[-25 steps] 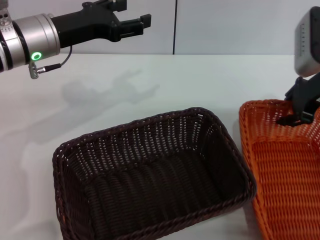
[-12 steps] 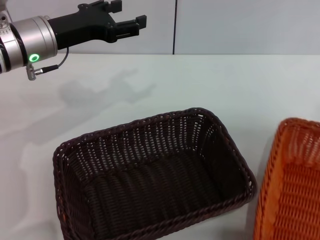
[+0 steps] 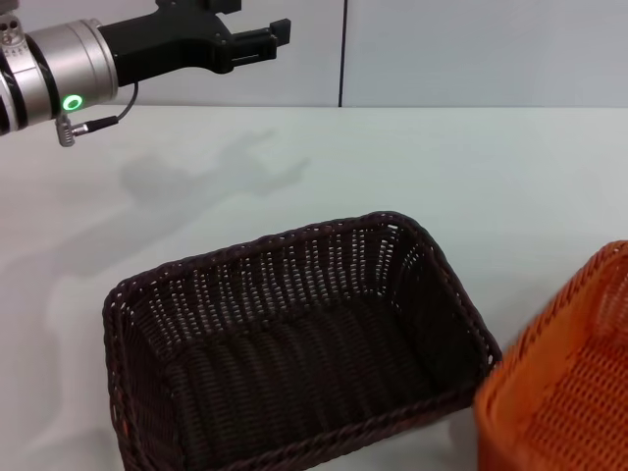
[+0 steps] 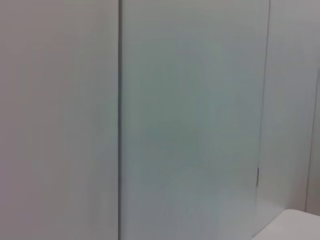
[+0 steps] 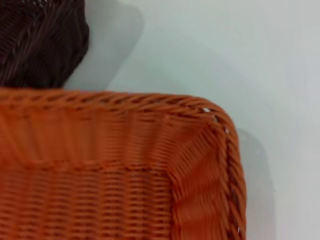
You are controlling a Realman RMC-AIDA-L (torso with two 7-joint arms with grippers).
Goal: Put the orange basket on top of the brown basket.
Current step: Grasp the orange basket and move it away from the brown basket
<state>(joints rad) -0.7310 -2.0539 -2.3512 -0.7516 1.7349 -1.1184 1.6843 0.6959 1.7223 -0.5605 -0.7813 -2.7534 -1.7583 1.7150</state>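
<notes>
1. My left gripper [image 3: 257, 34] hangs high at the far left, well above the white table [image 3: 412, 167], its two fingers spread apart with nothing between them.
2. My left wrist camera faces only a pale wall panel [image 4: 190, 120].
3. My right gripper's fingers are nearly closed.
4. The brown basket [image 3: 294, 343] sits on the table at near centre, open side up.
5. The orange basket [image 3: 564, 392] is at the near right, tilted, its near-left corner just beside the brown basket's right rim.
6. My right wrist camera shows the orange basket's braided rim and corner [image 5: 210, 130], with the brown basket [image 5: 40, 40] beyond it.
</notes>
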